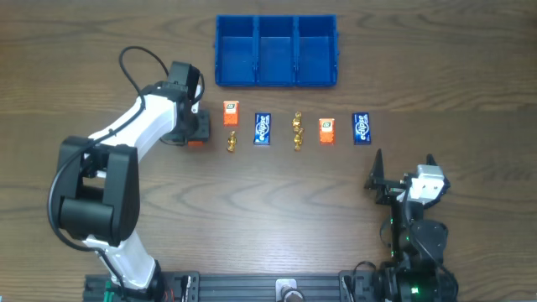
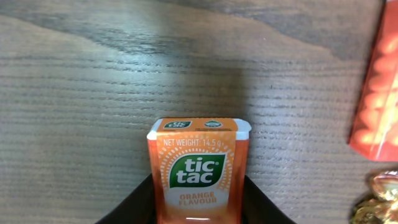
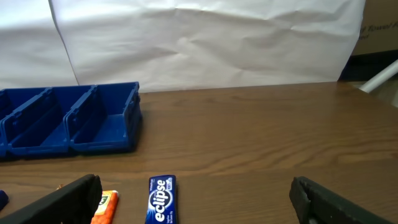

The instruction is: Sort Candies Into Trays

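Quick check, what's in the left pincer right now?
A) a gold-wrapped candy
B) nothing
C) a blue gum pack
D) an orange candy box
D: the orange candy box sits clamped between the two fingers of the left pincer in its wrist view.

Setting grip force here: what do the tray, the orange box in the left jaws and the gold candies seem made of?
Tray: likely moulded plastic, uniform blue with a slight sheen. Orange box: seemingly hard plastic, glossy printed label, white lid. Gold candies: probably foil wrappers, shiny and crinkled.
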Available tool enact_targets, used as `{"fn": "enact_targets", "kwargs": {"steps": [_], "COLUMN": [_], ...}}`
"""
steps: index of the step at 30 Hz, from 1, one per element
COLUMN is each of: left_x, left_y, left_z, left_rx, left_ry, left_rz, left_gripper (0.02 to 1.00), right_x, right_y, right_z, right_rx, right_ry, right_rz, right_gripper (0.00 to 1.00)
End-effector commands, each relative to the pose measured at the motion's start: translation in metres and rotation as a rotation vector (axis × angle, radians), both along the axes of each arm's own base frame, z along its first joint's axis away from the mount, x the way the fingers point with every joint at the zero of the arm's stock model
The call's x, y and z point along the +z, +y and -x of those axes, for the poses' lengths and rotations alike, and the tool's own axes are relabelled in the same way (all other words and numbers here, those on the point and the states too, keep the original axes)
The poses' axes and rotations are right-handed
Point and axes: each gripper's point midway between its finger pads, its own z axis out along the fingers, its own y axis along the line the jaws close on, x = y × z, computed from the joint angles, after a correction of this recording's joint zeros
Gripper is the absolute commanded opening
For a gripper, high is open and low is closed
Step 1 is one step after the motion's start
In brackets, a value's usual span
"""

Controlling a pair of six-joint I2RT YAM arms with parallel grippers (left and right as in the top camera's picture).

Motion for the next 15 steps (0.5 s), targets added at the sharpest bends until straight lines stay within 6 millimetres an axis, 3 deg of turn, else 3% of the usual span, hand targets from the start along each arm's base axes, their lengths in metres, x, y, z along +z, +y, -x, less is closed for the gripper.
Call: {"fn": "enact_targets", "kwargs": {"steps": [1, 5, 9, 10, 12, 15], "left_x": [0.004, 0.029, 0.105, 0.140, 0.189, 0.226], "left_y": [-0.007, -0.017, -0.038, -0.050, -0.067, -0.079], "left_z": [-0.011, -0.024, -0.059, -0.077, -0.105, -0.134], "left_rx": [0.027, 0.031, 0.055, 0.043, 0.037, 0.042], "left_ry": [-0.013, -0.038, -0.179, -0.262, -0.390, -0.472], "left_rz": [0.015, 0.005, -0.032, -0.026, -0.010, 0.020], "left_gripper": [0.218, 0.191, 0.185, 0.191, 0.194, 0.198], "right_x": [0.000, 0.000, 0.000, 0.000, 0.000, 0.000], "right_y": [-0.001, -0.001, -0.001, -0.001, -0.001, -0.001], "right_z": [0.000, 0.000, 0.000, 0.000, 0.000, 0.000], "right_rx": [-0.004, -0.005, -0.004, -0.004, -0.004, -0.004], "right_ry": [-0.003, -0.003, -0.003, -0.003, -0.003, -0.003], "right_rz": [-0.010, -0.010, -0.010, -0.010, -0.010, -0.010], "right_gripper": [1.000, 1.000, 1.000, 1.000, 1.000, 1.000]}}
